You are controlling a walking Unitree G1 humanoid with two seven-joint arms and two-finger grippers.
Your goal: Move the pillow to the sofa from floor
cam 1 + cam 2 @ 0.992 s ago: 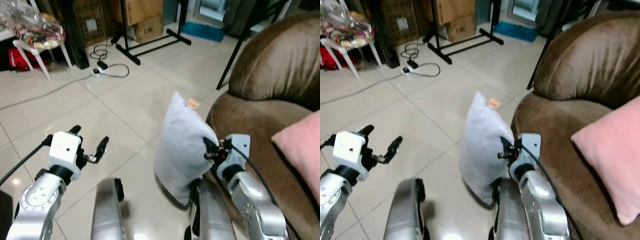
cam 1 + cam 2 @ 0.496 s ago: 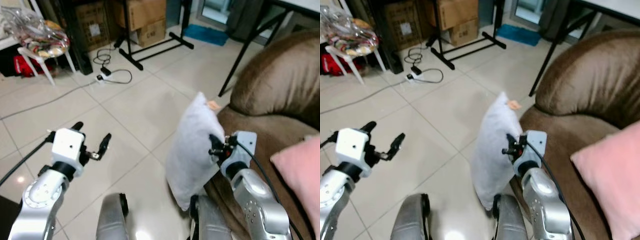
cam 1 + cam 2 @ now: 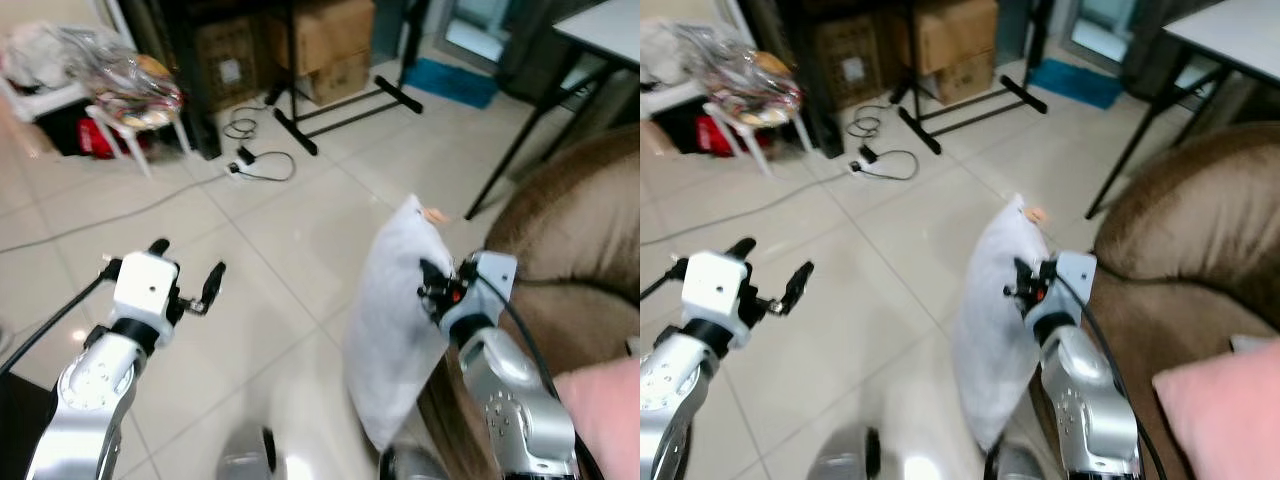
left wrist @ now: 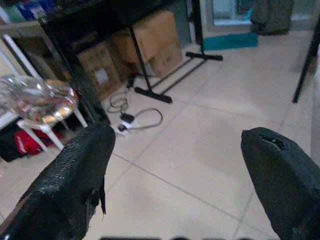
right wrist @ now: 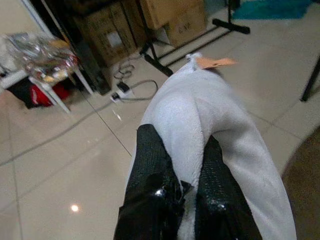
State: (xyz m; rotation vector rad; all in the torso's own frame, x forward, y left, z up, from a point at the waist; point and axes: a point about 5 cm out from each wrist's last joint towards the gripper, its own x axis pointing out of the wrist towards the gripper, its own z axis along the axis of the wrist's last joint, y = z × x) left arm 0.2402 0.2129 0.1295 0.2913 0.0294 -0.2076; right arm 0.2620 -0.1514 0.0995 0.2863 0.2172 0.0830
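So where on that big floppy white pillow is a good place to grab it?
Probably along an edge, as now: the right gripper pinches a fold of the white pillow between both fingers, coming from the sofa side. The pillow is soft and too wide to span, so a bunched fold gives the narrow fingers something to close on. The left gripper holds nothing.

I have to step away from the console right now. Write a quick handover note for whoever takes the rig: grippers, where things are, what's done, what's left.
Right gripper: shut on the pale grey fabric pillow, pinching a fold of its edge; the pillow hangs lifted off the tiled floor.
Left gripper: open, holding nothing, out over the floor on the robot's left.
Brown velvety sofa: to the robot's right, a pink cushion already on its seat.
Done: pillow picked up.
Left: carry it right over the sofa seat, set it down, release.
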